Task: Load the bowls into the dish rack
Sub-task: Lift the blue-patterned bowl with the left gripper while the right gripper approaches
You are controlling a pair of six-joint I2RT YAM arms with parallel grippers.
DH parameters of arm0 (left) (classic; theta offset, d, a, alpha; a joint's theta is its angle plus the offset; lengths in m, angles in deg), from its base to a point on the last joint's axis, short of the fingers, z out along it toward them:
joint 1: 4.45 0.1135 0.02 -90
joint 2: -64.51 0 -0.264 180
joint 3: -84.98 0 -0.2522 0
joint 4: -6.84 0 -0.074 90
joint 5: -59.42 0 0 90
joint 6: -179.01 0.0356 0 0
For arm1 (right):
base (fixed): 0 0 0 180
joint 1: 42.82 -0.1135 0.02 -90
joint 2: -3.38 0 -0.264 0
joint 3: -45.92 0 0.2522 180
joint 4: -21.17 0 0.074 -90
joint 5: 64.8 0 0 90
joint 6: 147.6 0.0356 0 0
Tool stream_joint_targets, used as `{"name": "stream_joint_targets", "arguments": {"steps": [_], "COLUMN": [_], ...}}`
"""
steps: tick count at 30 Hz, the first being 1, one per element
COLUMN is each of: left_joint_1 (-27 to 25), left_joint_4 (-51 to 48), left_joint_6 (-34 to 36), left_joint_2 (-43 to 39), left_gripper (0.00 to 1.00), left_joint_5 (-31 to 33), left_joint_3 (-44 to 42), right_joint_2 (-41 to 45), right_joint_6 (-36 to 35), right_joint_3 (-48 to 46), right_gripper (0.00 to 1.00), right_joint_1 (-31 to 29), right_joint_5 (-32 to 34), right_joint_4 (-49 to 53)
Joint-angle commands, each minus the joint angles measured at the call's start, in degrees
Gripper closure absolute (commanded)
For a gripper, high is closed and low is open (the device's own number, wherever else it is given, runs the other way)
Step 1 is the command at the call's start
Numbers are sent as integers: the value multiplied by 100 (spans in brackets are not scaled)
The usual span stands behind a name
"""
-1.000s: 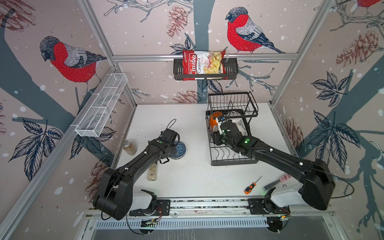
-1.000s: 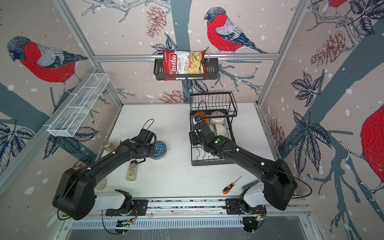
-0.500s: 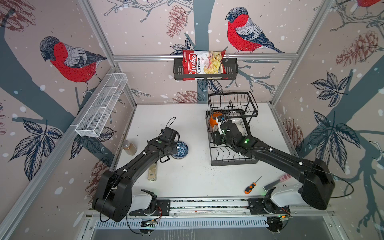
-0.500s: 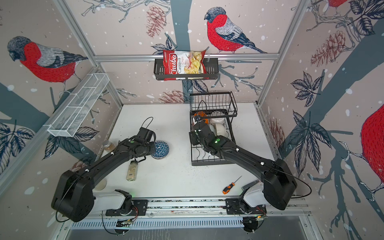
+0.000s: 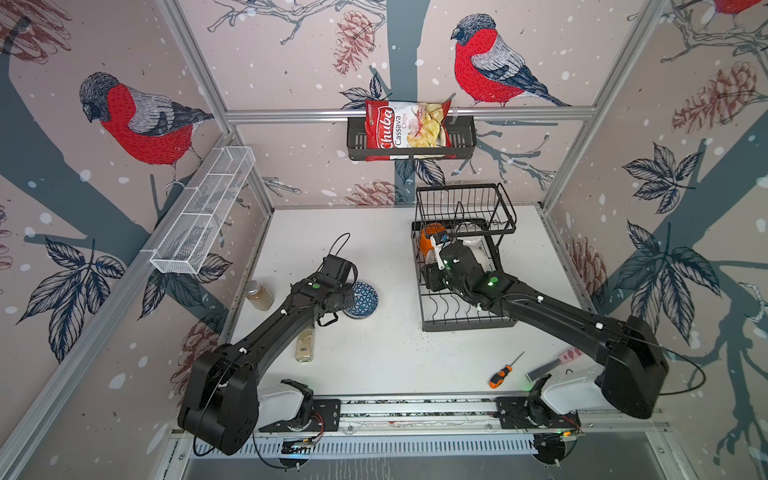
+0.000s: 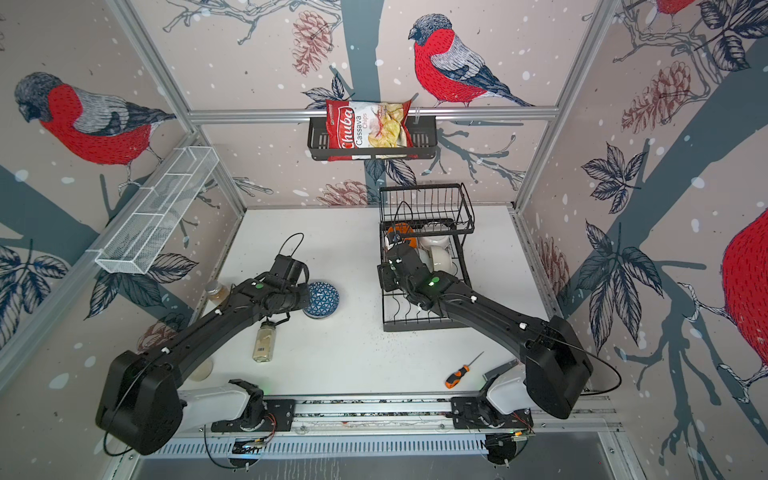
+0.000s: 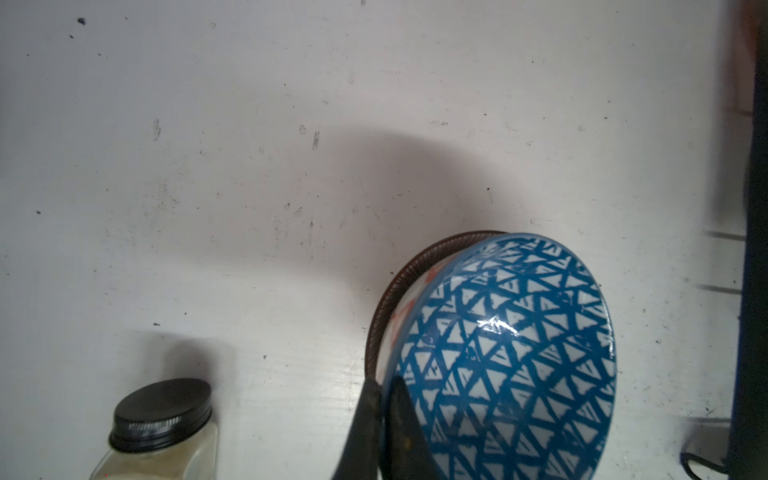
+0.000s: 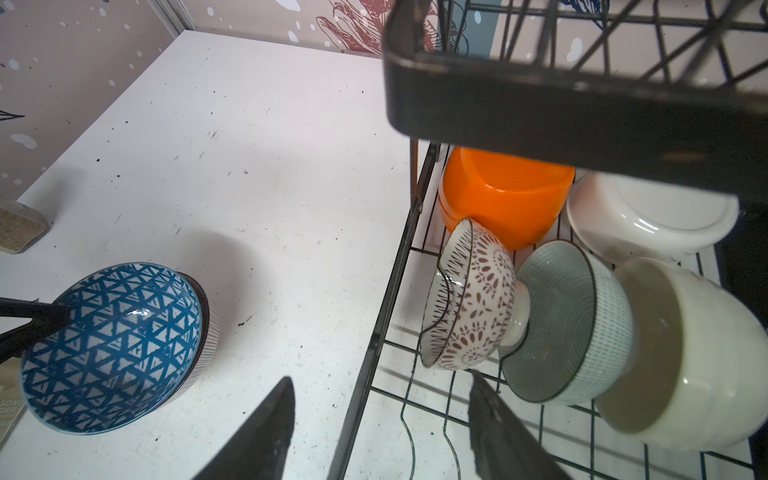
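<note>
Nearest us, the left gripper (image 7: 382, 386) is now clamped on the rim of the blue bowl (image 7: 507, 353); a second ago its jaws stood slightly apart. The bowl tilts, nested in a striped bowl (image 7: 384, 307) on the table (image 5: 374, 361), slightly to the right of where it was. Farther on, the right gripper (image 8: 380, 378) is unchanged: jaws apart, empty, astride the side wire of the rack (image 5: 461, 322). In the rack's base a floral bowl (image 8: 469, 307), green bowl (image 8: 582, 316) and cream bowl (image 8: 698, 353) lie nested on edge. Behind them are an orange bowl (image 8: 503, 199) and a white bowl (image 8: 652, 216).
</note>
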Motion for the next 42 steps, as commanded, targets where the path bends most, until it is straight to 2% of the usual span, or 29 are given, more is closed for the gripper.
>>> {"name": "stream_joint_targets", "arguments": {"steps": [1, 14, 24, 32, 42], "left_joint_1": [5, 0, -52, -325, -730], "left_joint_4": [44, 327, 812, 1049, 1245], "left_joint_6": [80, 204, 332, 392, 417], "left_joint_2": [-88, -445, -820, -732, -489], "left_gripper": [100, 100, 100, 100, 100], "left_joint_5": [-108, -540, -873, -902, -792], "left_joint_3": [85, 121, -9, 68, 310], "right_joint_2": [-24, -165, -266, -361, -691], "right_joint_6": [-2, -37, -154, -165, -186], "right_joint_3": [4, 79, 362, 537, 777], "right_gripper": [34, 33, 31, 24, 23], "right_joint_1": [0, 0, 0, -34, -306], "right_joint_5": [-26, -207, -870, -1288, -1329], "right_joint_4": [-158, -143, 41, 129, 338]}}
